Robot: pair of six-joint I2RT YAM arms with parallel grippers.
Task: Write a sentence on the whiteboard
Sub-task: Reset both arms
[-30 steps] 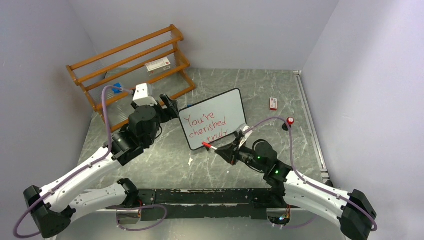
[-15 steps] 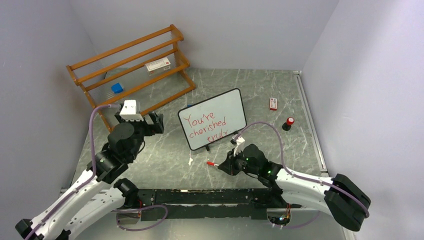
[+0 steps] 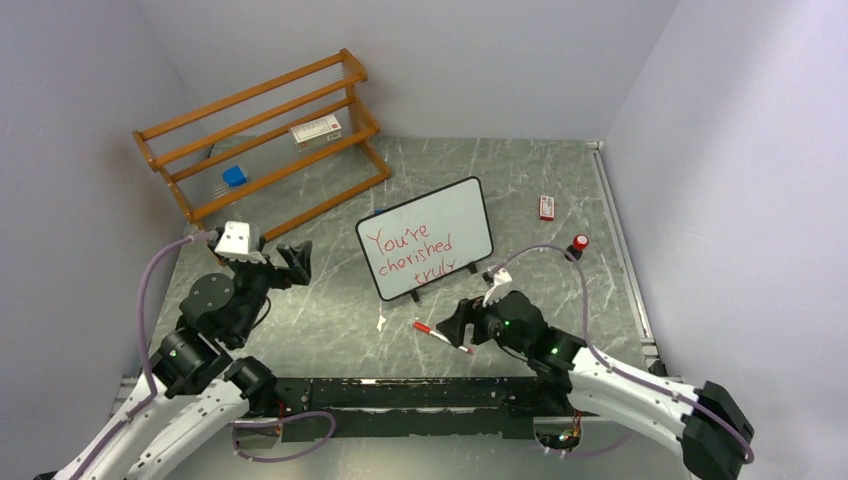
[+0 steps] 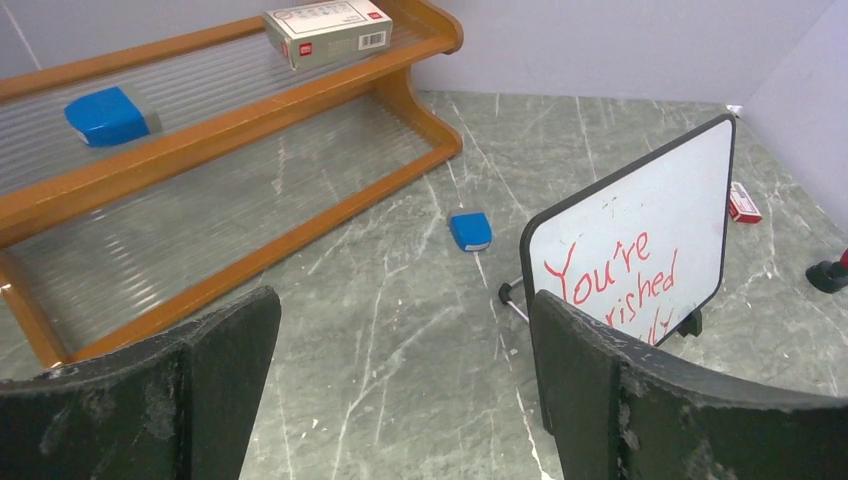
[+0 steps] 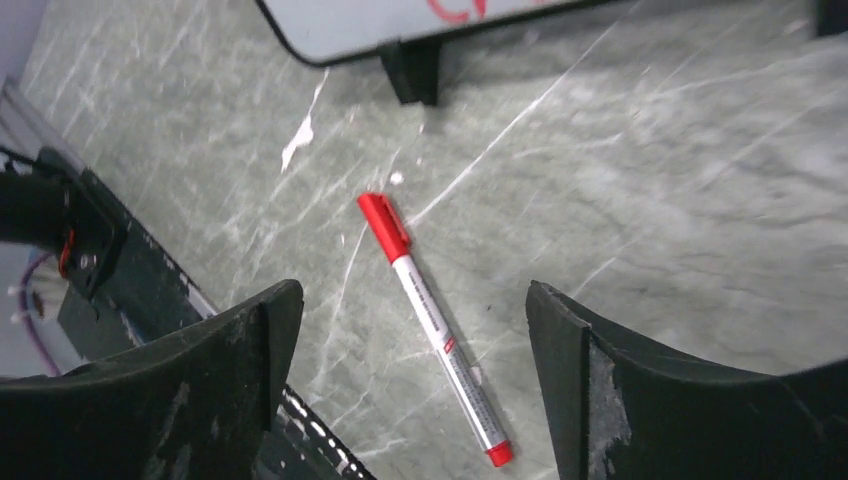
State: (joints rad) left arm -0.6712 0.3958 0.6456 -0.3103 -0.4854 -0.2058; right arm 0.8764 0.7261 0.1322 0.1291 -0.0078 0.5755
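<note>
My right gripper [image 3: 452, 324] has just let go of the red marker [image 3: 440, 335]. A second ago it held the marker up at the bottom edge of the whiteboard [image 3: 470, 215]. Now the marker lies flat on the table, just in front of the whiteboard, and the right jaws hang apart over it with nothing in them. My left gripper [image 3: 297, 258] has pulled back too. It was right at the whiteboard's left edge, and now it sits well off to the left, jaws wide apart and holding nothing. The whiteboard stands by itself on its little black feet, leaning back, in the same spot as before. I think this means the writing is done. The sentence [image 3: 410, 250] is in red, in three short lines: "You're cherished truly". Behind the whiteboard to the left is a wooden rack [image 3: 260, 130] with a small box [image 4: 327, 29] on it. The box has print and a bar code, but the print is too small for me to read. The marker has tiny print on its white part too, and I cannot read that either.
</note>
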